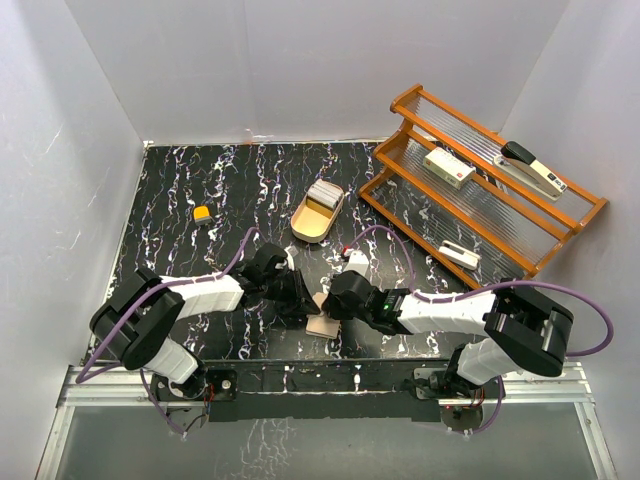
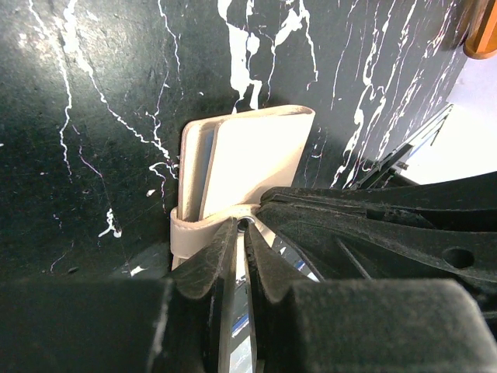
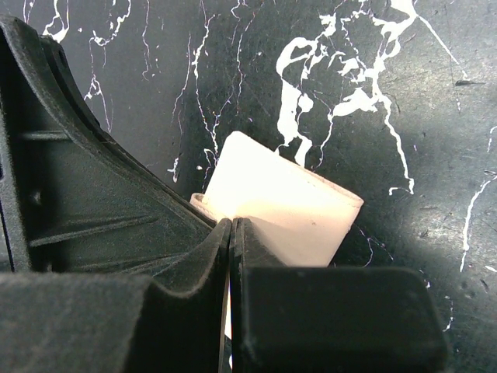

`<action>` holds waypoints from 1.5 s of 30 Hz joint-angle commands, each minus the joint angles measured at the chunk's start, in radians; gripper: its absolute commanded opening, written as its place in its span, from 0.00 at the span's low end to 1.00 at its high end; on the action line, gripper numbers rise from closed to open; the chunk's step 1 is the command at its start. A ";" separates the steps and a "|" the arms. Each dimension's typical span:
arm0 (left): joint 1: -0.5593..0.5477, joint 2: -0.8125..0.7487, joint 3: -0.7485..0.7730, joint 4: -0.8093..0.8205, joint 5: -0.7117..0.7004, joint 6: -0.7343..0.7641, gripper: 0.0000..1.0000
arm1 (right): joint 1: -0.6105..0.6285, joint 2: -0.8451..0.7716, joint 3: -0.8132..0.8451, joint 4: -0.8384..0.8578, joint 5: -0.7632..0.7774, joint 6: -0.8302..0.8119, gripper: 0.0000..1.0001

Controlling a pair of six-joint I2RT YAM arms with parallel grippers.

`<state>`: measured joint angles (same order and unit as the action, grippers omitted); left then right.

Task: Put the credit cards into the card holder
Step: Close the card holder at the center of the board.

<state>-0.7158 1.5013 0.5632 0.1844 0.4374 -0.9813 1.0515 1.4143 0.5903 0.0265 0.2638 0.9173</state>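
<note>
The card holder (image 2: 256, 159) lies on the desk (image 1: 200, 180) between both arms. The left gripper (image 2: 242, 227) fingers pinch the card (image 2: 236, 311) holder at its mouth. The right gripper (image 3: 231, 227) fingers are closed at its edge. A credit card is likely light, stiff and slippery, so grip its trailing edge.

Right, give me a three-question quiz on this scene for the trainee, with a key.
1. True or false: the card holder lies inside the gold oval tray.
2. Multiple choice: in the top view, the small orange block sits A) left of the tray, B) right of the tray, C) on the wooden rack.
3. Fill in: both arms' jaws, each pair shut to a thin slit, have their tips at the ____.

Key: 1 false, it lies on the table between the two arms; 2 A; 3 card holder.
</note>
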 commanded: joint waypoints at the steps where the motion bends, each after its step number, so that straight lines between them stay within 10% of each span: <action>1: -0.005 0.025 0.015 -0.030 -0.038 0.027 0.08 | -0.005 0.004 0.003 0.047 0.032 -0.010 0.00; 24: -0.038 0.040 0.164 -0.322 -0.162 0.106 0.08 | -0.005 -0.031 0.010 -0.027 -0.017 -0.008 0.07; 45: -0.068 0.038 0.150 -0.209 -0.082 0.045 0.09 | -0.008 -0.066 -0.005 -0.016 -0.001 0.008 0.10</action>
<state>-0.7765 1.5356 0.7189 -0.0383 0.3290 -0.9272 1.0504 1.3598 0.5831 -0.0208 0.2417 0.9188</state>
